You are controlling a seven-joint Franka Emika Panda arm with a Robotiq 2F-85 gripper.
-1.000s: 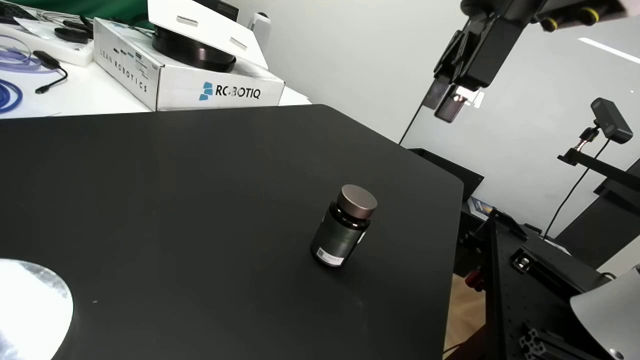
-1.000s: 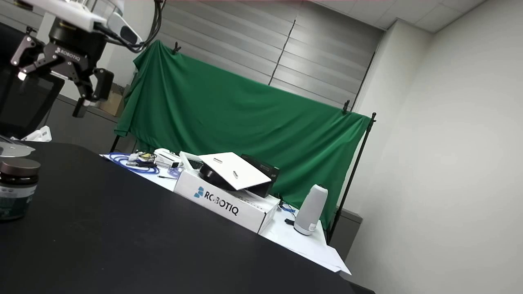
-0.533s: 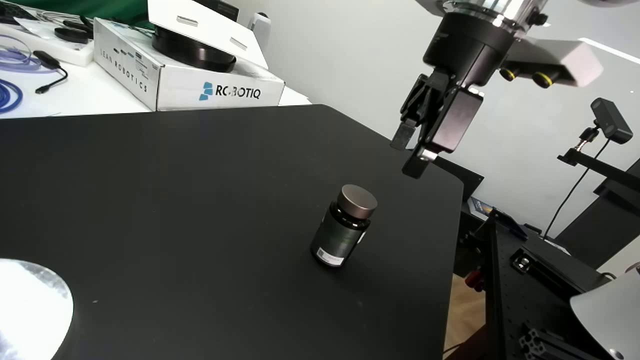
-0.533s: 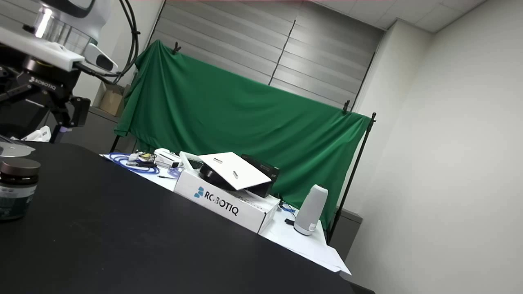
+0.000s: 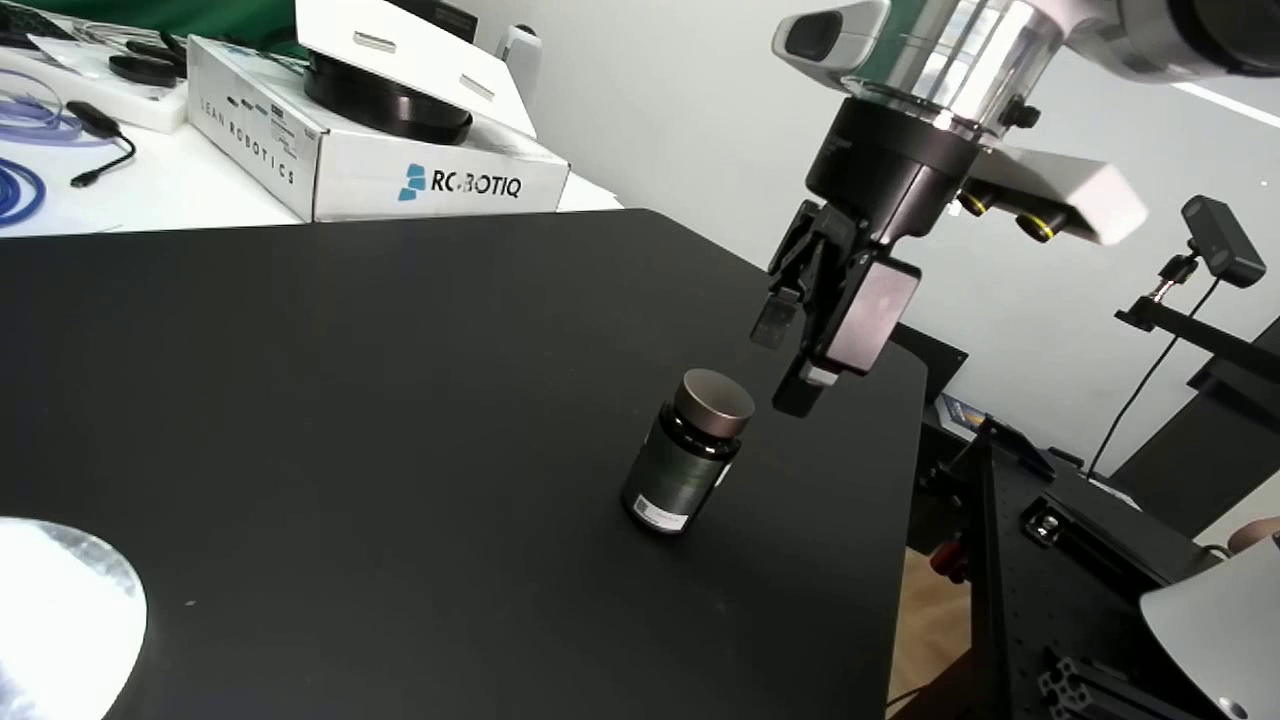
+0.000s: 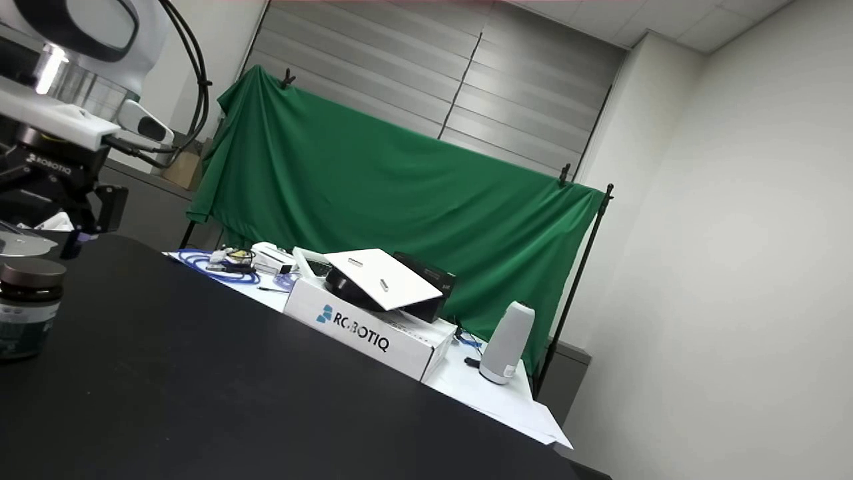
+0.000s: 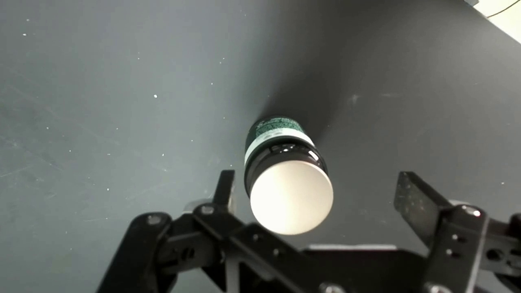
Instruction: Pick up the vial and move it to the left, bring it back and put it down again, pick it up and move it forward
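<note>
A broad matte black table (image 5: 350,430) spreads across both exterior views. Just beyond its edge sits a white cardboard ROBOTIQ box (image 5: 380,180). Above the table hangs a black, jointed gripper (image 5: 782,362). Upright on the table stands a short cylindrical vial (image 5: 680,470), dark-bodied with a round brown cap (image 5: 713,403). The gripper's fingers (image 7: 419,207) are spread wide, holding nothing.

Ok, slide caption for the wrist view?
Capped vial upright on the dark tabletop, ungripped, framed by the fingers of the open end effector.
</note>
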